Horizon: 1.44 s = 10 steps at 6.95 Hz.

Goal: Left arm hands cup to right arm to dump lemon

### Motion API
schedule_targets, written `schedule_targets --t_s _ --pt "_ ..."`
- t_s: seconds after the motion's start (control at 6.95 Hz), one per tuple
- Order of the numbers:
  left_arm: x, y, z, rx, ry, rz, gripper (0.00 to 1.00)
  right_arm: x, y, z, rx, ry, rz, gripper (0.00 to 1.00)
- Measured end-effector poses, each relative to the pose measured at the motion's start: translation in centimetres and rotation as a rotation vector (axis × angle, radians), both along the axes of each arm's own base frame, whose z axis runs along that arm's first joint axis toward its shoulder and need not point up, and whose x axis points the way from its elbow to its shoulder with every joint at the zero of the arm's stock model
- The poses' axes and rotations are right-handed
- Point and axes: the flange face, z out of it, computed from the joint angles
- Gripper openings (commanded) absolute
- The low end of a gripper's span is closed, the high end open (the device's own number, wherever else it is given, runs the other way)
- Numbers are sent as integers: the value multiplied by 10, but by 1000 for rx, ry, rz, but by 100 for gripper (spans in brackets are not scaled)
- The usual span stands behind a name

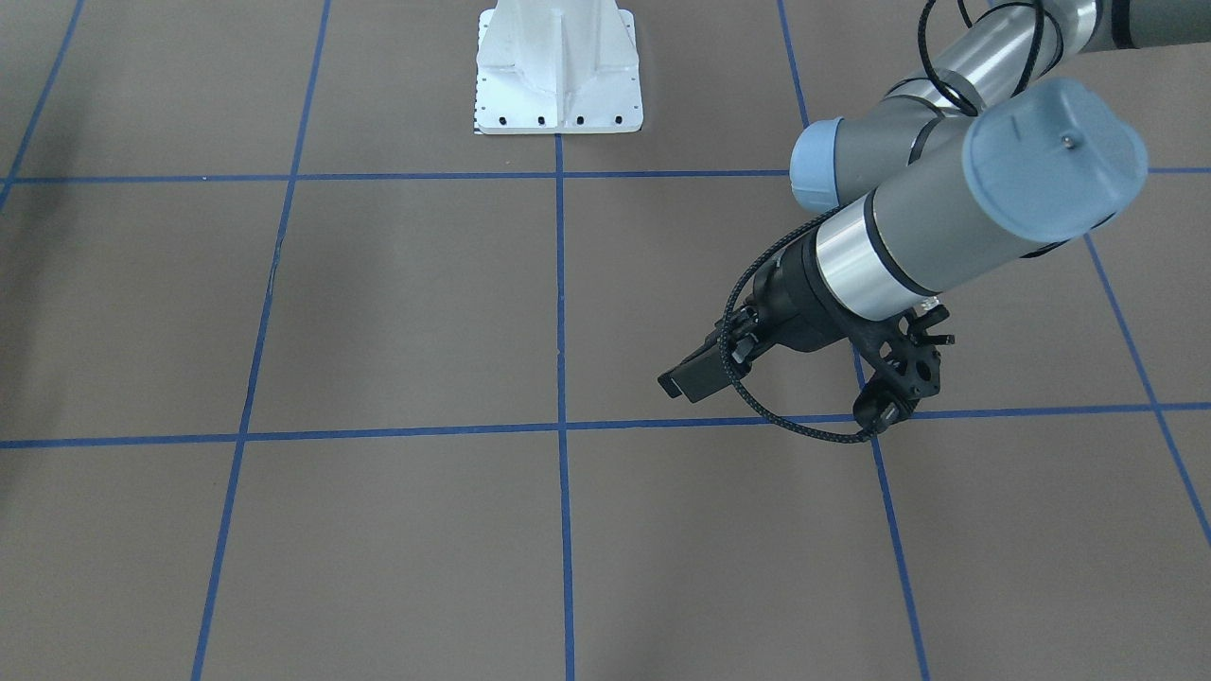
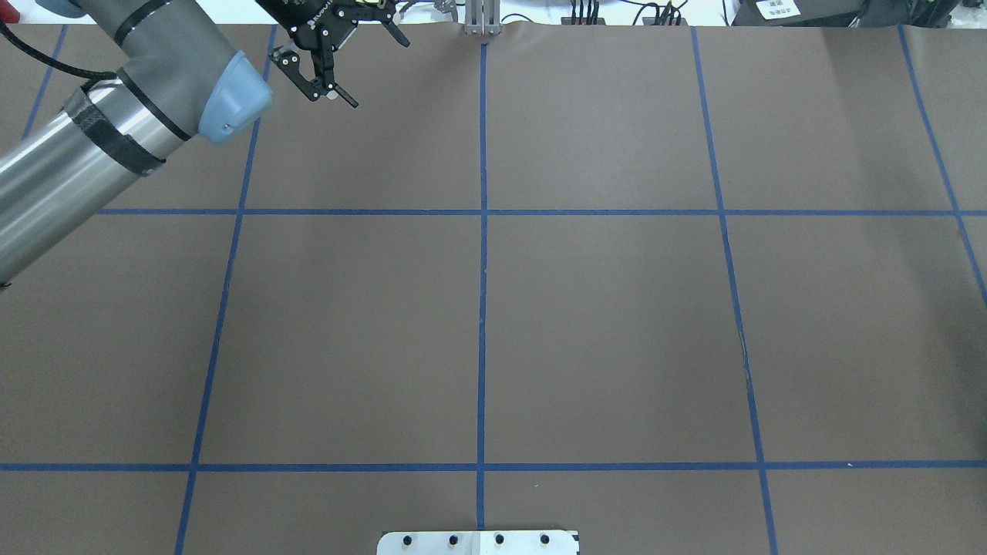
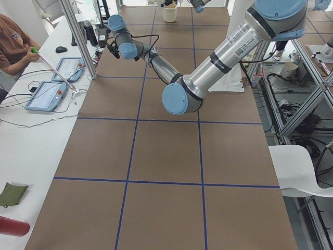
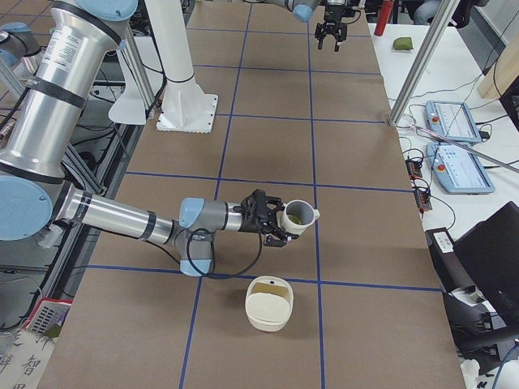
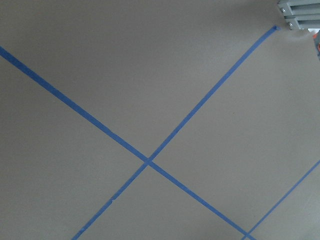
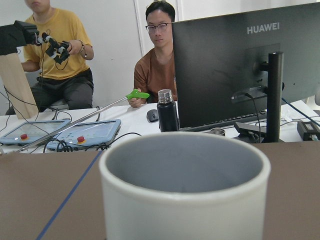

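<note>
My right gripper (image 4: 272,220) is shut on the white cup (image 4: 296,217) and holds it off the table, upright with the mouth facing up. The yellow-green lemon (image 4: 298,218) shows inside it. In the right wrist view the cup (image 6: 185,190) fills the lower frame with its grey inside showing; the lemon and the fingers are hidden there. My left gripper (image 2: 370,65) is open and empty at the table's far left corner. It also shows in the exterior right view (image 4: 328,36).
A cream round container (image 4: 269,304) stands on the table just beyond the cup, toward the right end. The white robot base (image 1: 558,66) is at the robot's edge. Operators, tablets (image 4: 454,121) and a monitor (image 6: 245,65) are along the far side.
</note>
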Motion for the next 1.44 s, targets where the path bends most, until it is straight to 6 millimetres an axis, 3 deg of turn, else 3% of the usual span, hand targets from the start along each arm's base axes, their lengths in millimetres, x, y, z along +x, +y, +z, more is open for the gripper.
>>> schedule_targets --t_s 0.43,0.86,1.44 --pt "-2 1 -3 8 1 -6 100 33 30 54 -80 -232 14 6" --pt "-9 -3 -3 12 -2 -24 100 36 27 61 -182 -498 38 6" --pt "-17 -7 -4 14 -1 -37 100 34 20 54 -270 -952 37 7"
